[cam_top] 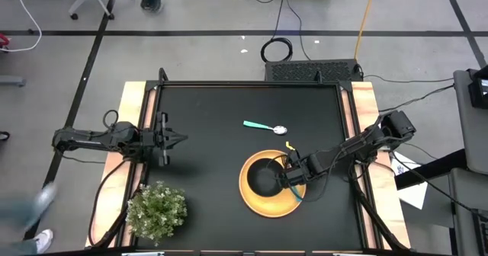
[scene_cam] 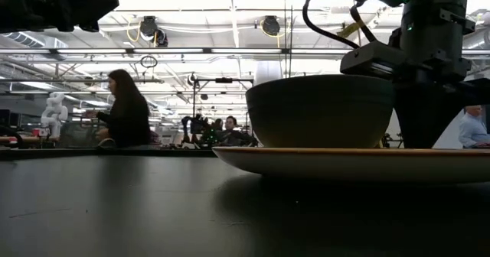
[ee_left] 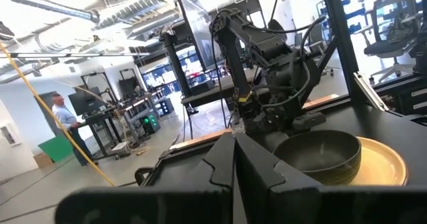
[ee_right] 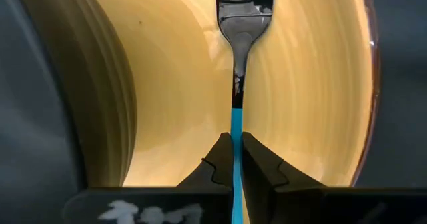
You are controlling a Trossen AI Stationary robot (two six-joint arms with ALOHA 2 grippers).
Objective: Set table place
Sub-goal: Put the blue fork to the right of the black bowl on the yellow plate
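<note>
Over the yellow plate (ee_right: 300, 84), the fork (ee_right: 241, 24) is pinched by its handle in the shut right hand (ee_right: 235, 159); a low, level release beside the bowl (cam_top: 264, 177) is advised.

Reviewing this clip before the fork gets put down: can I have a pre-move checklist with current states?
1. Right hand shut on the fork by its teal handle: ok.
2. Fork over the yellow plate, beside the black bowl: ok.
3. Fork touching the plate: cannot tell.
4. Bowl sits on the plate: ok.
5. Spoon lies apart on the table, not yet placed: not ok.
6. Left hand shut, empty, waiting at the table's left side: ok.
</note>
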